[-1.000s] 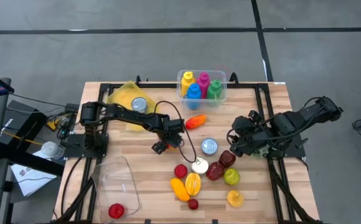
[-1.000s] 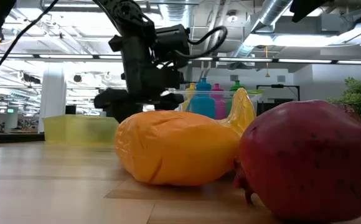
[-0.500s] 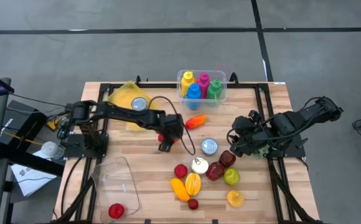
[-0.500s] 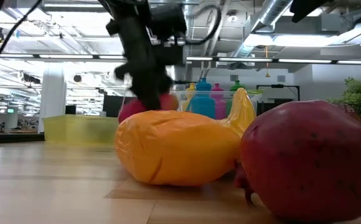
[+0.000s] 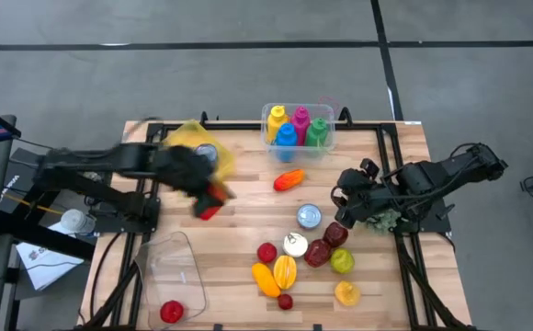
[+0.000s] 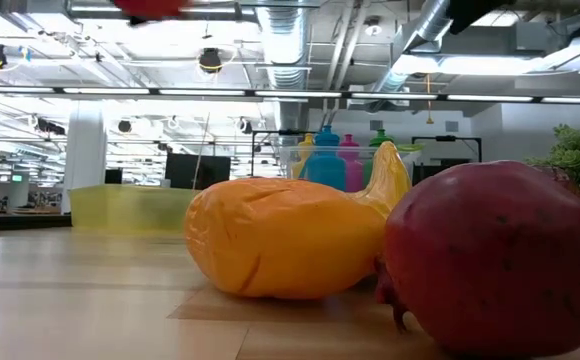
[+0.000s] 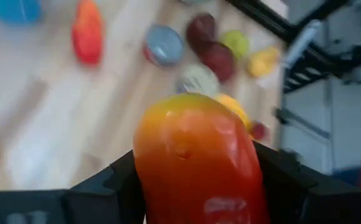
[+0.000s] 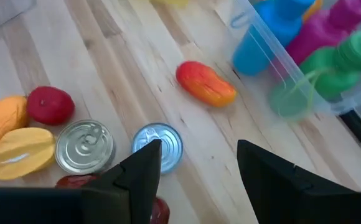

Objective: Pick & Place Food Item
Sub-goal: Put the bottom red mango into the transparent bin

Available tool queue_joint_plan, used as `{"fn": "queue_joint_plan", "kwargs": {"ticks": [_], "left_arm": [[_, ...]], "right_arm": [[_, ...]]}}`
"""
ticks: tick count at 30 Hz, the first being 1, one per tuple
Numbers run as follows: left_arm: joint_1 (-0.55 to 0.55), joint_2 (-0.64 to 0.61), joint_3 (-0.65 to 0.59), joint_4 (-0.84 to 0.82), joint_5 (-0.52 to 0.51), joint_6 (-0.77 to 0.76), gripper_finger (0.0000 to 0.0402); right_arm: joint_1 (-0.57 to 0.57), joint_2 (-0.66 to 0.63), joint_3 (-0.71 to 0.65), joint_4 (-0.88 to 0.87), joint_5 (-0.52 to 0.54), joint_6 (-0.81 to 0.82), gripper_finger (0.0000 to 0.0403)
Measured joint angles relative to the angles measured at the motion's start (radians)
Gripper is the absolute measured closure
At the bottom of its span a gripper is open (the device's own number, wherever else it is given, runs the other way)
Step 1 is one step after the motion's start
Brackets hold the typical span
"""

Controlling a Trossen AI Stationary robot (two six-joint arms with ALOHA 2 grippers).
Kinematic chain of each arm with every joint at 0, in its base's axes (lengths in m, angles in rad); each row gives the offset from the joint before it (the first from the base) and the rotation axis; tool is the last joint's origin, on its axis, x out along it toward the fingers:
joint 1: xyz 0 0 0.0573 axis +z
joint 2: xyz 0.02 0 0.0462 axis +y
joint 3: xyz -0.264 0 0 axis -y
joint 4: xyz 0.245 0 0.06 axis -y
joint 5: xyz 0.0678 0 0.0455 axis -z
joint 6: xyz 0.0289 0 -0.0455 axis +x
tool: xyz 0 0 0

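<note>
Two arms are on our list, and only one carries anything. Left gripper [image 5: 204,200], left of centre in the high view: clamped on a red-orange mango-like fruit [image 7: 196,165], which fills the lower middle of the left wrist view between the two dark fingers and is lifted clear of the table [image 5: 248,276]. Right gripper [image 5: 347,204], right of centre in the high view: fingers parted, holding nothing, waiting near a silver can [image 5: 309,216]. We count one red fruit [image 5: 171,312] already lying in the clear container [image 5: 176,271] at the lower left of the high view. Left loose on the table we count a second orange-red fruit [image 5: 289,179] above centre and a cluster of fruits [image 5: 308,262] at lower centre, with a tub of coloured bottles [image 5: 298,128] at the top edge. By our judgement the pick is done and the carry is under way; the container is the likely target, the placing is not yet done, and the loose items remain.
</note>
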Motion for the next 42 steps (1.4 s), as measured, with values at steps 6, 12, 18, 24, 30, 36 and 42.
{"fn": "queue_joint_plan", "kwargs": {"ticks": [6, 12, 18, 24, 30, 36, 42], "left_arm": [[-0.257, -0.148, 0.0, -0.11, -0.02, -0.293, 0.0185], [-0.533, -0.092, -0.002, -0.315, -0.119, -0.591, 0.0184], [-0.687, 0.066, -0.002, -0.389, -0.241, -0.61, 0.0179], [-0.761, 0.243, -0.002, -0.39, -0.254, -0.584, 0.0179], [-0.795, 0.38, -0.023, -0.358, -0.239, -0.635, 0.0176], [-0.813, 0.321, -0.243, -0.051, -0.204, -0.772, 0.0175], [-0.819, 0.205, -0.421, -0.015, -0.121, -0.809, 0.0176]], "right_arm": [[-0.045, 0.0, 0.0, 0.073, -0.001, -0.091, 0.0198], [-0.087, 0.0, 0.0, 0.085, -0.007, -0.106, 0.0198], [-0.112, 0.0, 0.0, 0.092, -0.008, -0.137, 0.0198], [-0.124, 0.0, 0.0, 0.105, -0.01, -0.153, 0.0198], [-0.123, 0.0, 0.0, 0.106, -0.011, -0.166, 0.0198], [-0.123, 0.0, 0.0, 0.107, -0.011, -0.177, 0.0198], [-0.123, 0.0, 0.0, 0.107, -0.011, -0.181, 0.0198]]}}
